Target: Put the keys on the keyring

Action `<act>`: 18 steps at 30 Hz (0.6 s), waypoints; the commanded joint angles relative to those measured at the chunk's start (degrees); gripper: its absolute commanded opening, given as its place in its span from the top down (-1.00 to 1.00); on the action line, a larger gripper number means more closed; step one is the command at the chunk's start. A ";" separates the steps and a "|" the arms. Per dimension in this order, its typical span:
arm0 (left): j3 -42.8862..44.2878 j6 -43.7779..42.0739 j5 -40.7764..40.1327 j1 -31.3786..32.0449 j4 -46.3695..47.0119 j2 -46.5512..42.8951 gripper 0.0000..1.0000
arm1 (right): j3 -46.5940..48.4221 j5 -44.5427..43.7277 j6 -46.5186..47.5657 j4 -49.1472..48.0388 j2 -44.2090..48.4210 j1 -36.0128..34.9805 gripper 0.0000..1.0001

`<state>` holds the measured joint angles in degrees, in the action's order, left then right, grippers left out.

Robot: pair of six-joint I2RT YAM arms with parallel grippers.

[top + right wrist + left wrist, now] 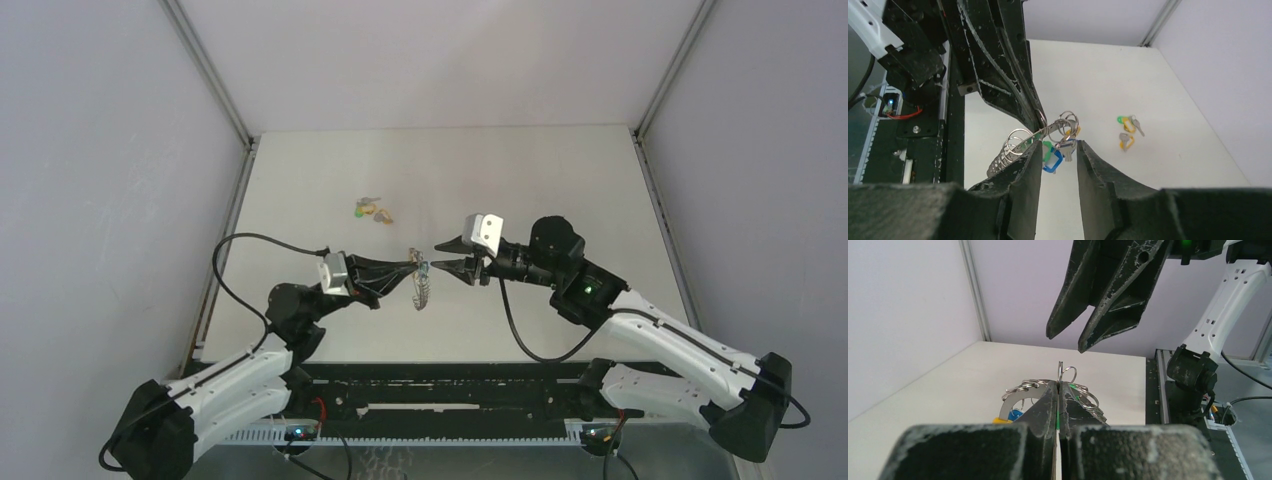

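My left gripper (411, 265) is shut on the keyring (422, 287), a silvery curved ring with coil-like loops, and holds it above the table. In the left wrist view the ring (1020, 391) sticks out on both sides of the closed jaws (1058, 385). A blue key (1052, 161) and a green key (1047, 148) hang from the ring (1015, 141). My right gripper (1057, 145) is open, with its fingers just short of the hanging keys and not touching them. Loose keys (372, 211) lie on the table: a green and yellow pair (1126, 123) and a yellow one (1124, 142).
The white table (560, 190) has grey walls at the back and on both sides. Metal rails run along its left and right edges. A black rail with cables runs along the near edge (450, 385) between the arm bases.
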<state>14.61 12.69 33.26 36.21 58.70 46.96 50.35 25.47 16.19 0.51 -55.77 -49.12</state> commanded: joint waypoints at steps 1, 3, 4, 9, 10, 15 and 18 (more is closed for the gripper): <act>-0.41 2.25 1.09 -0.35 7.44 0.80 1.00 | 0.48 6.40 -3.11 -5.76 -1.16 1.73 0.38; 0.07 2.58 1.97 -0.35 7.82 1.18 1.00 | 1.11 8.79 -3.66 -5.33 -2.13 2.56 0.40; 0.19 2.66 2.33 -0.35 8.02 1.39 0.99 | 1.52 9.94 -3.90 -5.13 -2.56 2.93 0.42; 0.79 3.71 4.27 -0.39 9.51 2.59 1.00 | 2.20 14.38 -4.83 -5.30 -3.80 4.83 0.49; 0.81 3.93 4.56 -0.35 9.77 2.91 1.00 | 2.25 14.95 -4.91 -5.24 -3.86 5.02 0.50; 1.24 4.45 5.50 -0.35 10.49 3.44 1.00 | 2.30 18.24 -4.96 -4.92 -3.91 5.70 0.54; 1.38 4.45 5.66 -0.41 10.56 3.20 1.00 | 2.30 19.95 -5.06 -4.82 -3.98 5.86 0.55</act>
<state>14.61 16.08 37.98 36.18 64.82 50.59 50.37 41.17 12.56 -1.89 -60.12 -43.75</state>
